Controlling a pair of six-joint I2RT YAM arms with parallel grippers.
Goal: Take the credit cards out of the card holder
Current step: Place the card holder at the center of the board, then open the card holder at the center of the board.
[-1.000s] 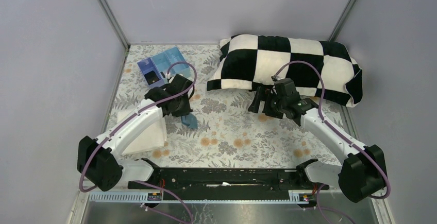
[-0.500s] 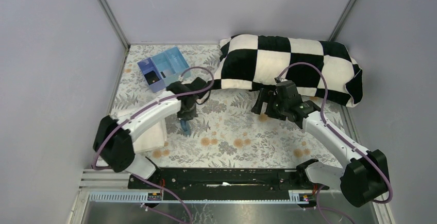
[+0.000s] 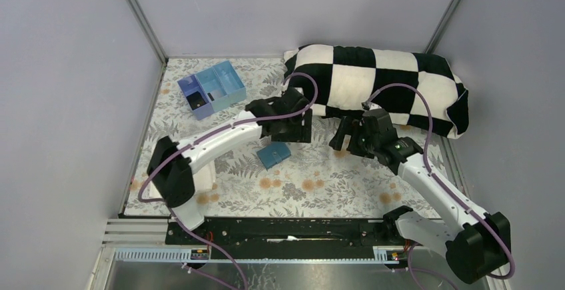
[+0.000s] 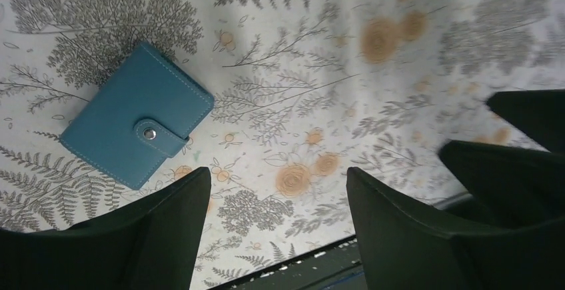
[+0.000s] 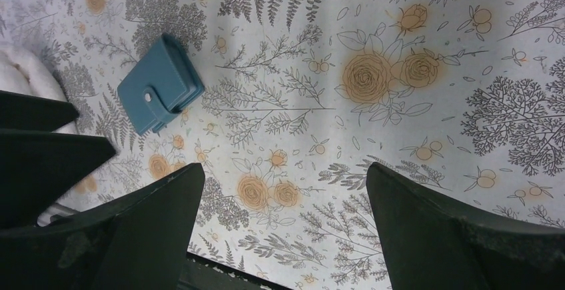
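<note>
The left claw (image 4: 274,193) hangs with jaws spread and empty over the floral surface (image 4: 400,70), the card holder (image 4: 136,125) lying snapped shut and flat at its 10 o'clock in the wrist view, while the right claw (image 5: 280,183) gapes even wider, holding nothing

A small flat teal-blue stitched card holder (image 3: 273,154) with a silver snap (image 4: 150,133) is lying on a white cloth (image 3: 320,177) printed with grey ferns and orange roses, while beyond it a black-and-white chequered pillow (image 3: 373,77) is showing.
</note>
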